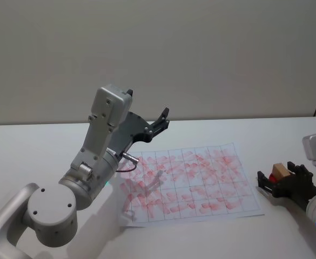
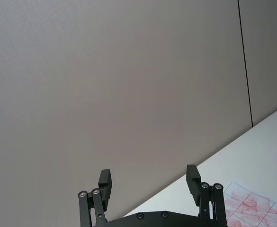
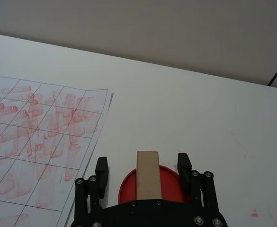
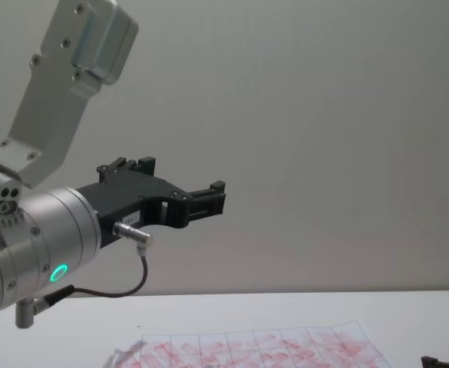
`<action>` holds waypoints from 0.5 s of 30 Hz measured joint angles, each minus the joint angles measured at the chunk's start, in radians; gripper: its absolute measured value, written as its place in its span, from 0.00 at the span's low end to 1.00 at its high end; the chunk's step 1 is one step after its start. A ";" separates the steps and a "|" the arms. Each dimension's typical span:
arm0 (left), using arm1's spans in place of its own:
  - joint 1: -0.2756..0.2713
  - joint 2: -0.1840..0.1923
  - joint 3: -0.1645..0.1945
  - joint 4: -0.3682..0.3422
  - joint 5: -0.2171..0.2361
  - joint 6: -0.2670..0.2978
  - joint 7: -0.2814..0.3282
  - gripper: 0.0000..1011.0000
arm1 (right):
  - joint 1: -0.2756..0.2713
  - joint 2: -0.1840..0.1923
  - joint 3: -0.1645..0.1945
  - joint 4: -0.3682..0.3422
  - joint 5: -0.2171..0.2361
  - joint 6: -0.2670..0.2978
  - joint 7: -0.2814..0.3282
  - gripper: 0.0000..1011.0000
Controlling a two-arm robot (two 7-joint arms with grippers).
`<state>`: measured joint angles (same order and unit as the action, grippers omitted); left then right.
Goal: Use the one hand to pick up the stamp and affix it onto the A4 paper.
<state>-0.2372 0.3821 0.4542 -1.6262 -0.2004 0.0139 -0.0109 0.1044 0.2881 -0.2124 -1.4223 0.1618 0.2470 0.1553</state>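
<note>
The right end effector (image 1: 281,181) sits low at the right of the surface (image 1: 287,129), just off the right edge of the A4 paper (image 1: 190,186). The stamp (image 3: 148,174), a light-brown block, stands upright between its fingers on a red ink pad (image 3: 169,182). In the right wrist view the fingers (image 3: 102,169) are spread, with a clear gap to each side of the block, so nothing is clamped now.

The step in hand looks like the release. To do it well, the jaws should open evenly from the two long side faces of the block, wide enough to leave it standing on the red pad. The hand should then draw away without touching the block, so it stays upright and does not tip.

Farther off, the left end effector (image 1: 159,125) hangs raised above the sheet's far left part, fingers apart, holding nothing, and seems idle
</note>
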 joint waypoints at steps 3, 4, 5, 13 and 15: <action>0.000 0.000 0.000 0.000 0.000 0.000 0.000 0.99 | 0.001 0.000 0.000 0.001 0.000 0.000 0.000 0.94; 0.000 0.000 0.000 0.000 0.000 0.000 0.000 0.99 | 0.001 0.000 0.000 0.002 0.000 0.000 0.000 0.95; 0.000 0.000 0.000 0.000 0.000 0.000 0.000 0.99 | 0.001 0.000 -0.001 0.002 -0.001 -0.001 0.001 0.99; 0.000 0.000 0.000 0.000 0.000 0.000 0.000 0.99 | 0.002 -0.001 -0.001 0.004 -0.001 -0.001 0.001 0.99; 0.000 0.000 0.000 0.000 0.000 0.000 0.000 0.99 | 0.003 -0.001 -0.001 0.004 -0.002 -0.001 0.002 0.99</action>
<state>-0.2372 0.3821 0.4542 -1.6262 -0.2004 0.0139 -0.0109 0.1070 0.2868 -0.2129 -1.4184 0.1603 0.2458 0.1569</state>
